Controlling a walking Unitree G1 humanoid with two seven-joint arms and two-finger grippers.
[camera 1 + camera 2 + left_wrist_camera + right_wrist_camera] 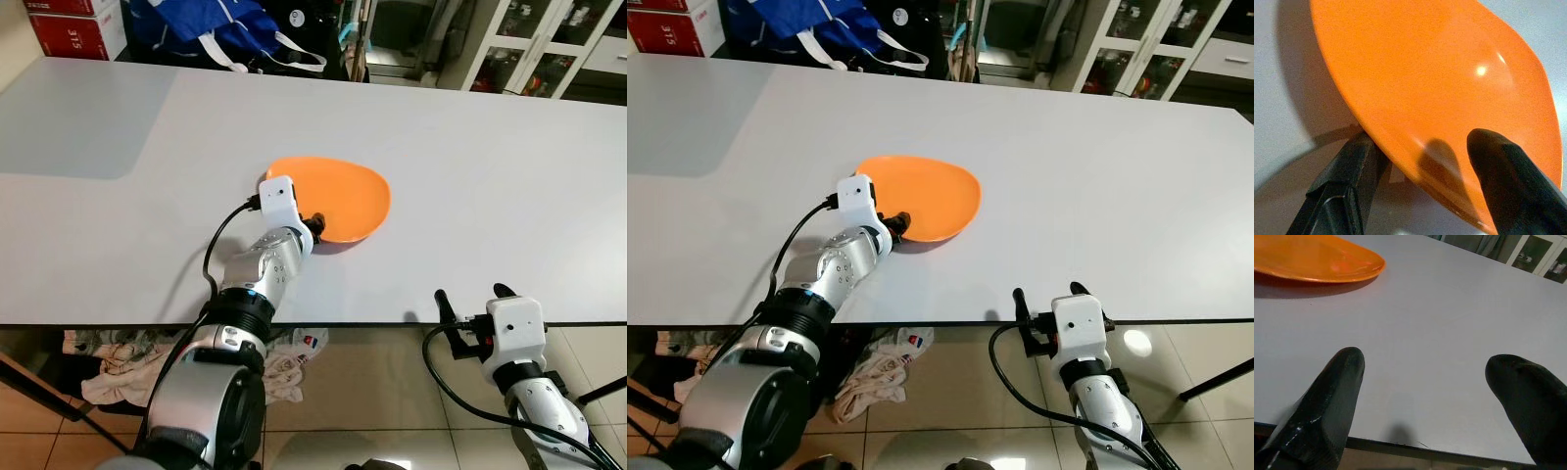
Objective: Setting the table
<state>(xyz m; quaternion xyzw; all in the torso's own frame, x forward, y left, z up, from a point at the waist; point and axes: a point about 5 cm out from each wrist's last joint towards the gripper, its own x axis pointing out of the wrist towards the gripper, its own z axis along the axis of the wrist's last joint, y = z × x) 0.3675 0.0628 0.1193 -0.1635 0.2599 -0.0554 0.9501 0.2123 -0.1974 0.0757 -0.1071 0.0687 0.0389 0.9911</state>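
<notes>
Left gripper (315, 227) open around near rim of orange plate (343, 196), one finger over, one under; plate tilted on desk (490, 176). Right gripper (475, 299) spread wide, empty, at desk edge.

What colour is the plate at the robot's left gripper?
Orange. The plate shows best in the left wrist view.

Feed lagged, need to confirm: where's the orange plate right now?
The orange plate sits on the white table left of centre near the front edge, with the left gripper open around its near rim.
</notes>
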